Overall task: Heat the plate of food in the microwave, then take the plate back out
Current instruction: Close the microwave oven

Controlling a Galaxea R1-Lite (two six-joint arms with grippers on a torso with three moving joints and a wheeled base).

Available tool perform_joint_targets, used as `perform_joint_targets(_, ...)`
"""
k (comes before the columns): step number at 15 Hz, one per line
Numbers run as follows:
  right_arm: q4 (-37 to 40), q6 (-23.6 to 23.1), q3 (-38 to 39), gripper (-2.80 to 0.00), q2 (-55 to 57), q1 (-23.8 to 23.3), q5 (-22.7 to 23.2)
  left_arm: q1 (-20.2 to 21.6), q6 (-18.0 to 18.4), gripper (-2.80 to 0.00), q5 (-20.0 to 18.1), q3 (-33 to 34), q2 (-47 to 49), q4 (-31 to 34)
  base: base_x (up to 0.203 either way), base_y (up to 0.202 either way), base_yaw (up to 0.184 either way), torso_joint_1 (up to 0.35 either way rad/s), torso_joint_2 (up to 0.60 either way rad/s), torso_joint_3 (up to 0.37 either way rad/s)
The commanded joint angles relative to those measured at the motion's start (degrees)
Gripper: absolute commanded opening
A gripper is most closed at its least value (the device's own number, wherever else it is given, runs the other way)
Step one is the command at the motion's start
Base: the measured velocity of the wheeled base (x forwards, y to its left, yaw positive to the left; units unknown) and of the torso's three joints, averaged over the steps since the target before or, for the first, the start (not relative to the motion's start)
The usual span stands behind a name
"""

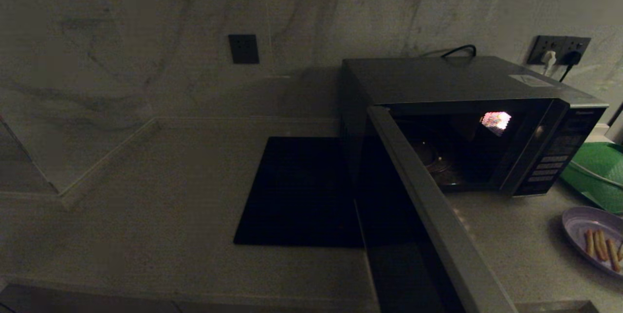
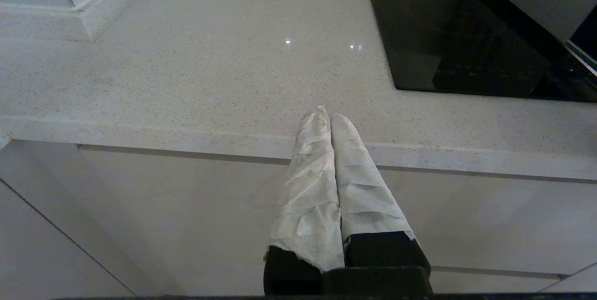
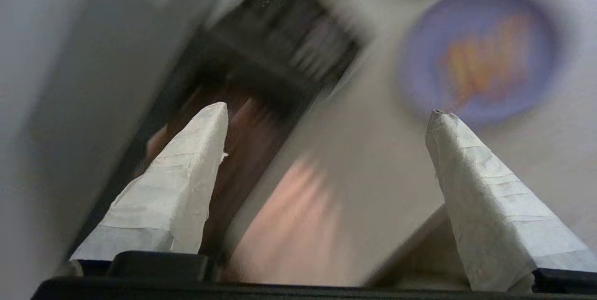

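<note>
Microwave (image 1: 467, 123) door hangs wide open, cavity lit and empty. Plate of food (image 1: 596, 237) sits on counter (image 1: 160, 196) right of microwave, near green tray (image 1: 596, 172). We carry nothing: right gripper (image 3: 326, 118) fingers spread wide above counter, plate ahead; left gripper (image 2: 326, 118) fingers pressed together, parked at counter edge. Loading, heating, removal all remain.

One microwave (image 1: 467, 123), one plate of food (image 1: 591, 237), one black mat (image 1: 297, 191), one green tray (image 1: 596, 172).

Left gripper (image 2: 326, 115) white-taped tapered fingers, black base, right gripper (image 3: 326, 113) likewise
</note>
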Motion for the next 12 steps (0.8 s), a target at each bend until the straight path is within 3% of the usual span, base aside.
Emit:
perform_joint_targets(1, 14.6, 0.2, -11.6, 0.0, -1.3, 9.4, 2.4, 0.0, 0.0, -2.8, 0.0, 0.0, -0.1, 0.0, 0.0, 0.0, 0.0, 0.0, 0.0, 0.0)
perform_joint_targets(2, 19.0, 0.0, -16.3, 0.0, -1.4, 13.6, 3.6, 0.0, 0.0, -2.8, 0.0, 0.0, -0.1, 0.0, 0.0, 0.0, 0.0, 0.0, 0.0, 0.0)
perform_joint_targets(3, 23.1, -0.3, -21.1, -2.8, -1.4, 17.3, 4.5, 0.0, 0.0, -2.8, 0.0, 0.0, -0.1, 0.0, 0.0, 0.0, 0.0, 0.0, 0.0, 0.0)
perform_joint_targets(6, 31.1, -2.6, -30.2, -2.8, -0.3, 28.0, 5.7, 0.0, 0.0, -2.8, 0.0, 0.0, -0.1, 0.0, 0.0, 0.0, 0.0, 0.0, 0.0, 0.0)
perform_joint_targets(9, 35.5, -9.2, -30.5, -2.8, -1.7, 36.7, 9.0, 0.0, 0.0, -2.8, 0.0, 0.0, -0.1, 0.0, 0.0, 0.0, 0.0, 0.0, 0.0, 0.0)
perform_joint_targets(12, 40.4, -13.5, -30.4, -2.8, -1.5, 41.7, 10.8, 0.0, 0.0, -2.8, 0.0, 0.0, -0.1, 0.0, 0.0, 0.0, 0.0, 0.0, 0.0, 0.0)
